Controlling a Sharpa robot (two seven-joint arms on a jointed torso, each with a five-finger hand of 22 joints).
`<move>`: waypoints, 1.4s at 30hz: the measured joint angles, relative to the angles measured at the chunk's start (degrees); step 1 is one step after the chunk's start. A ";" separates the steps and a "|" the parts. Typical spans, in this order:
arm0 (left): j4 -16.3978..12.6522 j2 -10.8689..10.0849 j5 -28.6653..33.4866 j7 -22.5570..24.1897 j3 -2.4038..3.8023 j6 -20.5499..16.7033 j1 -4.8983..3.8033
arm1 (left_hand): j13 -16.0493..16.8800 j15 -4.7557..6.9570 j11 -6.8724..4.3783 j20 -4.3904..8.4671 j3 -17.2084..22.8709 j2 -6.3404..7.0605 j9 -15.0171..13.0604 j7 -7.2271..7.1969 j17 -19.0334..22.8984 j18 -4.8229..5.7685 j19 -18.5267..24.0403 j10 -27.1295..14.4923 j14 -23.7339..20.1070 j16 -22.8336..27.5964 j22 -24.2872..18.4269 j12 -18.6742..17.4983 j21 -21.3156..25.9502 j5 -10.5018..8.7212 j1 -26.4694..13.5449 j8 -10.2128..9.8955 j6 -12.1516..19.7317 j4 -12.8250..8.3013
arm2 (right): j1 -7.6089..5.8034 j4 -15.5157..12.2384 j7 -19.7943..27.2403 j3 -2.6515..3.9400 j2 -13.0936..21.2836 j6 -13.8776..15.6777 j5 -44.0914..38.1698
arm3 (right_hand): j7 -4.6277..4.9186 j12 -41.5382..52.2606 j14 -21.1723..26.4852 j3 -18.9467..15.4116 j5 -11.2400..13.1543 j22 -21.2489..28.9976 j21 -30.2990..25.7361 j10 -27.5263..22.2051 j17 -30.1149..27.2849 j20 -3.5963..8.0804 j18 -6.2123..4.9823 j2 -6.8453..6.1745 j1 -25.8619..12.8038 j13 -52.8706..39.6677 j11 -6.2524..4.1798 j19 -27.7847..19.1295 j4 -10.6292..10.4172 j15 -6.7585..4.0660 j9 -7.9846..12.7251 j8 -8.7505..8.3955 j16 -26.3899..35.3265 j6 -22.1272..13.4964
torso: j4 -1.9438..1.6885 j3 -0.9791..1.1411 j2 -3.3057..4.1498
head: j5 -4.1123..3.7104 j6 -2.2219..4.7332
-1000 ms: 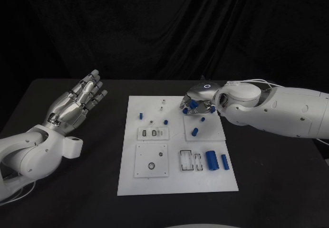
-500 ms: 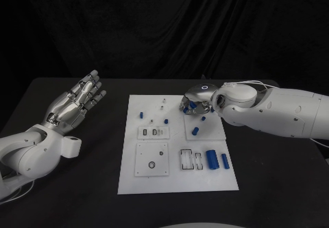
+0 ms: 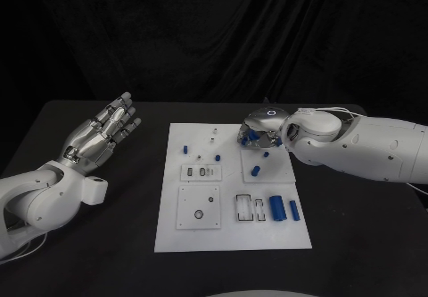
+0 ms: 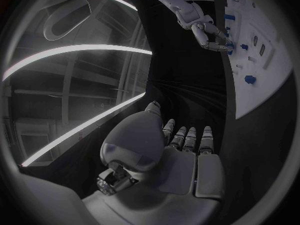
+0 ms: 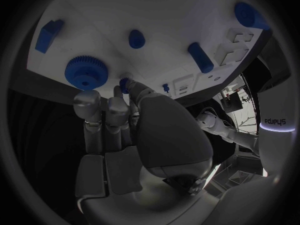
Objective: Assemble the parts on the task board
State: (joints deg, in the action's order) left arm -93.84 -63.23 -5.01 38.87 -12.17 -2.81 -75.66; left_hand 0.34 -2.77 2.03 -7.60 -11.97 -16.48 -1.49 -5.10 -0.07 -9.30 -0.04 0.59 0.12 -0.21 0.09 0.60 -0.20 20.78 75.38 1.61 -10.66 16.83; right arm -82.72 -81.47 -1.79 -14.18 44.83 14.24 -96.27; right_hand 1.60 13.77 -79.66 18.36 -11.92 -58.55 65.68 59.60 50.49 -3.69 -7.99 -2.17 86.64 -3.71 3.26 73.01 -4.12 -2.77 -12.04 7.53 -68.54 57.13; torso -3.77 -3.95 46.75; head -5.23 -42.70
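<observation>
The white task board [image 3: 232, 238] lies mid-table. My right hand [image 3: 258, 137] is down over its far right corner, and its thumb and a finger pinch a small blue part [image 5: 125, 84]. A blue gear [image 5: 86, 72] lies on the board just beside those fingertips [image 5: 87, 101]. A blue block [image 5: 49, 35], a short peg [image 5: 136, 38] and a blue cylinder [image 5: 200, 56] lie further along the board. My left hand [image 3: 102, 133] is raised left of the board, fingers spread and holding nothing. Its palm [image 4: 181, 157] faces the board [image 4: 262, 85].
Two long blue cylinders [image 3: 276, 208] [image 3: 294, 210] lie at the board's near right beside a slotted block [image 3: 248, 209]. Small blue pegs [image 3: 185, 149] [image 3: 216, 158] stand further left. A short blue cylinder [image 3: 255, 171] lies on the right-hand plate. Black table surrounds the board.
The right hand has drawn its fingers in slightly over the board's far right corner. The left hand has stayed where it was.
</observation>
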 measured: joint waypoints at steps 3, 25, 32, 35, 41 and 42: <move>0.00 -0.01 0.00 0.00 0.00 0.11 0.00 | 0.00 0.00 0.00 0.00 0.00 0.00 0.00 0.00 0.00 0.00 0.00 0.00 0.00 0.00 0.00 0.00 0.00 0.49 0.00 0.00 0.00 0.00 | -0.31 -0.76 0.48 -0.06 0.19 1.41 0.00 | 0.00 0.00 0.00 0.07 0.68 -0.37 0.00 0.12 0.07 0.21 -0.01 0.00 0.00 -0.06 -0.11 0.21 -0.07 0.00 -0.22 0.00 -0.21 0.17 | -0.04 0.00 0.01 | -0.10 0.09; 1.17 1.49 0.03 0.01 -0.02 0.62 0.00 | 0.01 -0.01 0.14 -0.41 0.00 0.05 -0.05 0.41 -0.03 0.00 -0.01 0.15 -0.01 0.00 -0.05 0.00 0.00 1.17 1.02 0.00 -0.41 0.00 | -2.09 9.70 2.31 0.04 -12.65 4.49 0.27 | 0.22 -2.01 -0.56 -0.33 3.82 -1.84 0.60 1.41 0.33 0.21 -0.02 -1.62 -1.63 -0.11 -0.98 0.61 -1.73 -0.24 -0.80 -0.33 -0.21 -0.04 | -0.40 -0.03 0.17 | 0.05 0.30; 1.48 1.98 0.04 0.01 -0.02 0.83 0.00 | 0.01 -0.20 0.33 -0.40 0.00 -0.24 -0.04 0.62 -0.01 0.00 -0.01 0.34 -0.21 0.00 -0.04 0.00 0.00 1.39 1.30 0.00 -0.62 0.00 | -1.46 13.77 2.32 0.03 -15.42 3.05 0.71 | 0.42 -2.47 -0.56 -0.33 3.82 -1.49 0.60 0.99 -0.04 0.21 -0.02 -1.68 -1.70 -0.06 -0.57 0.61 -1.73 -0.24 -0.86 -0.61 0.02 -0.25 | -0.66 -0.03 0.29 | 0.02 0.23; 1.61 2.05 0.04 0.01 -0.02 0.89 0.00 | 0.01 -0.20 0.33 -0.41 0.00 -0.24 -0.10 0.61 0.01 0.00 0.00 0.34 -0.21 0.00 -0.04 0.00 0.00 1.69 1.30 0.00 -0.61 0.00 | -1.43 14.82 2.26 0.10 -16.05 2.60 0.86 | 0.42 -2.84 -0.56 -0.37 3.82 -1.47 0.60 1.00 -0.13 0.21 -0.02 -1.68 -1.70 -0.06 -0.57 0.61 -2.01 -0.24 -0.85 -0.66 0.02 -0.25 | -0.70 -0.05 0.33 | 0.01 0.21; 1.72 2.25 0.04 0.01 -0.02 1.03 0.00 | 0.01 -0.20 0.33 -0.40 0.00 0.00 -0.10 0.61 0.02 0.00 -0.01 0.34 -0.21 0.00 -0.04 0.00 0.00 1.69 1.54 0.00 -0.61 0.00 | -1.43 15.30 2.22 0.16 -16.26 2.22 1.10 | 0.41 -3.07 -0.56 -0.33 3.70 -1.47 0.36 0.79 -0.15 0.21 -0.02 -1.90 -1.92 -0.07 -0.36 0.61 -2.05 -0.24 -0.98 -0.71 0.02 -0.26 | -0.74 -0.09 0.36 | -0.13 0.29; 1.71 2.25 0.05 0.01 -0.02 1.05 0.00 | 0.01 -0.20 0.33 -0.40 0.00 0.00 -0.10 0.61 0.02 0.00 0.00 0.34 -0.21 0.00 -0.04 0.00 0.00 1.69 1.54 0.00 -0.61 0.00 | -1.43 15.30 2.22 0.17 -16.26 2.22 1.14 | 0.41 -3.08 -0.56 -0.33 3.58 -1.47 0.36 0.79 -0.10 0.21 -0.02 -1.90 -1.92 -0.07 -0.36 0.61 -2.05 -0.24 -0.98 -0.71 0.02 -0.26 | -0.74 -0.09 0.36 | -0.13 0.18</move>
State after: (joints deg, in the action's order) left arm -92.13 -60.98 -4.96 38.89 -12.19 -1.76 -75.66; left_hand 0.35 -2.97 2.36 -8.01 -11.97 -16.48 -1.59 -4.49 -0.05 -9.30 -0.05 0.93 -0.09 -0.21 0.05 0.60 -0.20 22.47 76.92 1.61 -11.27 16.83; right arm -84.15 -66.18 0.43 -14.01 28.57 16.46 -95.13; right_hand 2.01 10.69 -80.22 18.03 -8.34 -60.02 66.03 60.39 50.39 -3.48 -8.01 -4.07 84.72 -3.79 2.90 73.62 -6.17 -3.01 -13.01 6.82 -68.53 56.87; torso -4.51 -4.04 47.11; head -5.37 -42.52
